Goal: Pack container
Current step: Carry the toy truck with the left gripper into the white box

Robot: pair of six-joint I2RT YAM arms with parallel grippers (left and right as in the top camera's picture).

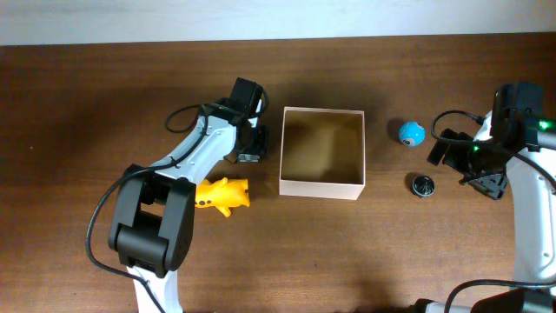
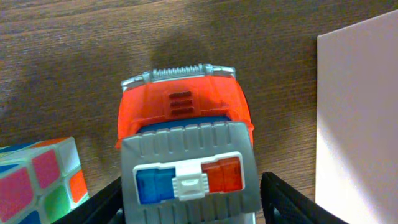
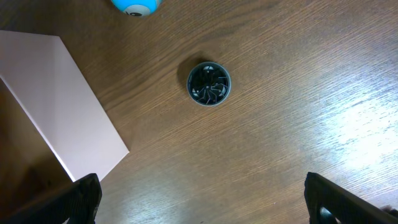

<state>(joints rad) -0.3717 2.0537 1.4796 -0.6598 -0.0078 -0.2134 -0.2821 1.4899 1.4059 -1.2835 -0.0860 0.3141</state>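
Observation:
The container [image 1: 321,184] is a square shallow cardboard box with pale walls and a tan inside, standing empty at mid-table. My left gripper [image 1: 250,149] is just left of it. In the left wrist view the fingers [image 2: 191,208] are closing around an orange and grey toy truck [image 2: 183,109] with blue and red roof lights; the truck rests on the table. The container's pale wall [image 2: 357,112] is at its right. My right gripper [image 1: 463,163] is wide open and empty [image 3: 214,205] right of the container [image 3: 62,106].
A colourful puzzle cube [image 2: 37,186] lies beside the truck's left. A yellow toy animal [image 1: 221,195] lies front left of the container. A blue ball [image 1: 412,133] [image 3: 137,5] and a small dark round disc [image 1: 423,185] [image 3: 209,83] lie between container and right gripper.

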